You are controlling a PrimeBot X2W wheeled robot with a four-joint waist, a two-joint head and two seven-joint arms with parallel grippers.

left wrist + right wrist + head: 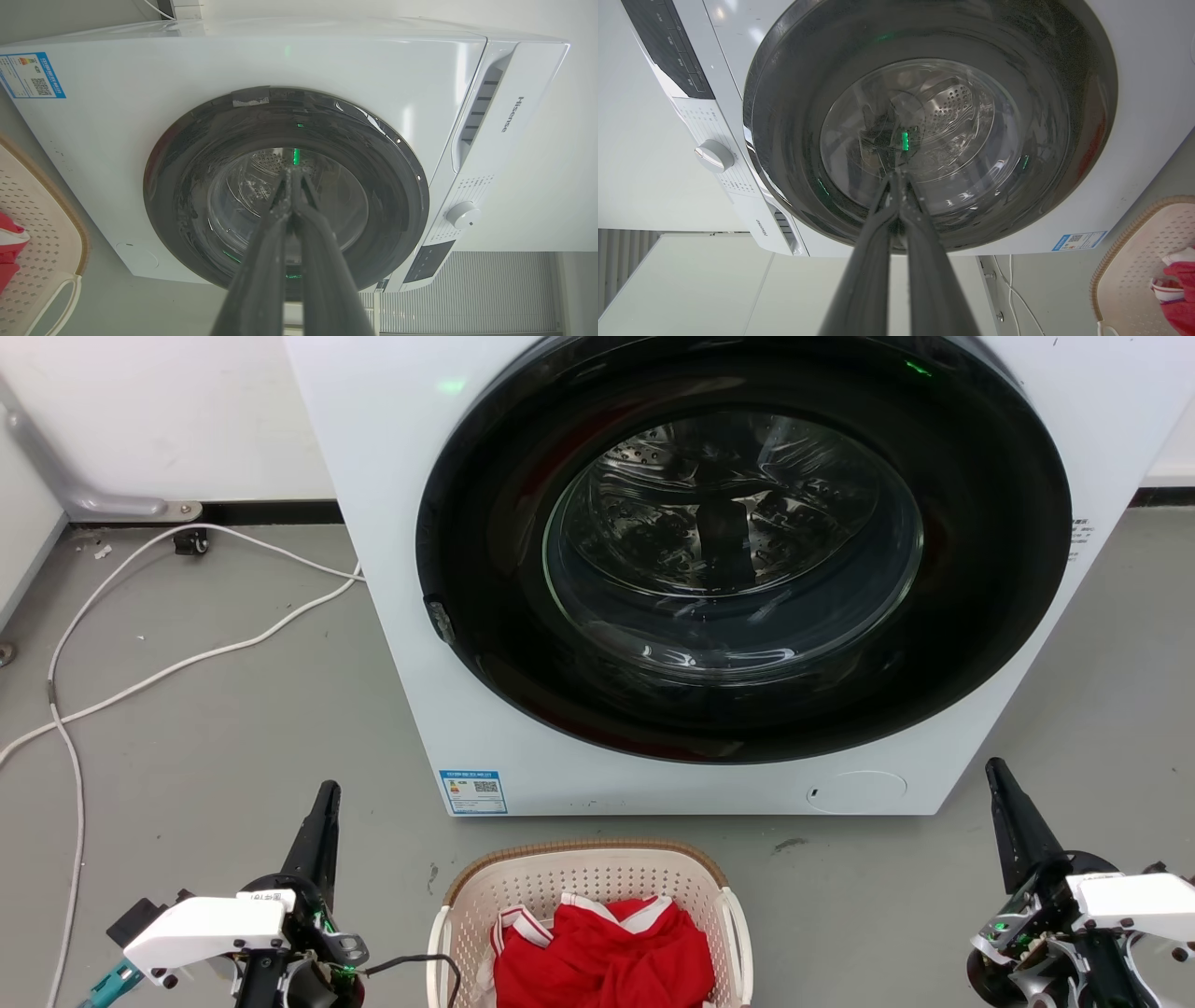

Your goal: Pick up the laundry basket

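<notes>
Cords: I count two white cord strands (187,663) trailing over the grey floor (233,737) at far left. I cannot tell whether they are one cord doubled back.
Left gripper: one dark two-fingered left gripper (327,793), low on my left and apart from the basket. Through its wrist camera (292,170) I see the fingers pressed together at the tips, gripping nothing.
Basket: one cream-white perforated plastic laundry basket (588,847) stands on the floor at bottom centre, just in front of the washer and between my two grippers.
Garment: one red cloth garment with white trim (607,952), crumpled inside the basket.
Washer: one white front-loading washing machine (392,523), wider than the basket, with one dark round glass door (738,541), one blue label sticker (473,791) and one white round dial (462,215).
Right gripper: one dark two-fingered right gripper (994,767), low on my right and well clear of the basket. Its fingers are also closed tip to tip (896,175), and they are empty.
Basket shape: a rounded rectangle, with rows of small holes in the walls.
Basket rim: a brown woven-look band along the far edge.
Basket handles: two, a white left handle (437,943) and a white right handle (738,924).
Basket in wrist cameras: a corner shows at the left edge (42,219) and another at lower right (1134,270).
</notes>
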